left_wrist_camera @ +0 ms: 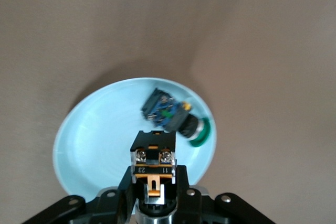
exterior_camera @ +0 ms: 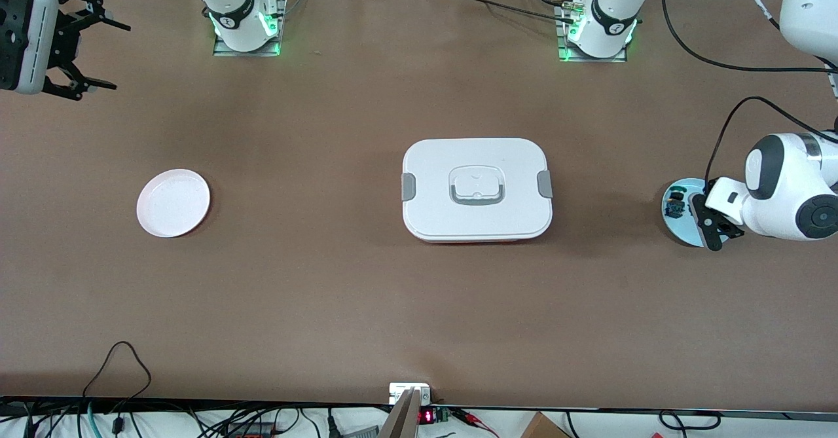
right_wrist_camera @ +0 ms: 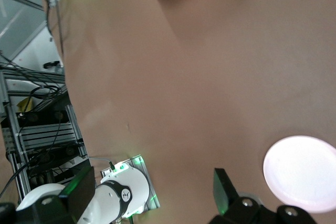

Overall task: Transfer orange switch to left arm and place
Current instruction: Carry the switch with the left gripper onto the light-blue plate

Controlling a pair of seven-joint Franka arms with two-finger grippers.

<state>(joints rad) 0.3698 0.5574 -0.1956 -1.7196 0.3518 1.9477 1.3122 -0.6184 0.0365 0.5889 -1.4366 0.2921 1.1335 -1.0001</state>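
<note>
Two plates sit at the table's ends, with the white box between them. Over the pale blue plate, at the left arm's end, the left gripper has its fingers closed on the orange switch. A second switch with blue and green parts lies in that plate. Above the table's edge at the right arm's end, the right gripper waits with fingers spread wide, well apart from the white plate.
</note>
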